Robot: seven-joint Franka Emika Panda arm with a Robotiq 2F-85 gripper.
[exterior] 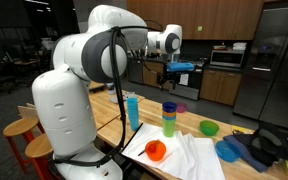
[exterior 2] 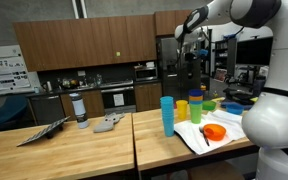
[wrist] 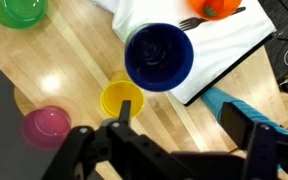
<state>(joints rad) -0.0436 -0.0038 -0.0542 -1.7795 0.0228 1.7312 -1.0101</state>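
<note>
One gripper (wrist: 184, 140), black fingers (wrist: 259, 145) spread wide, nothing held, hangs above dark blue round plastic cup (wrist: 159, 57). Small yellow plastic cup (wrist: 121, 98) sits just beside blue cup, white cloth (wrist: 229, 45) at its other side. Advice: travel vertically, centred, fingers clear of rim, lest cup tip.

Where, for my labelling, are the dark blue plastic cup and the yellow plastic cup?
dark blue plastic cup (wrist: 159, 57): wrist view, inner bottom.
yellow plastic cup (wrist: 119, 97): wrist view, inner bottom.

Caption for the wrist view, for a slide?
Open gripper above a blue cup, yellow cup and pink bowl; white cloth alongside on the wooden table.
</note>
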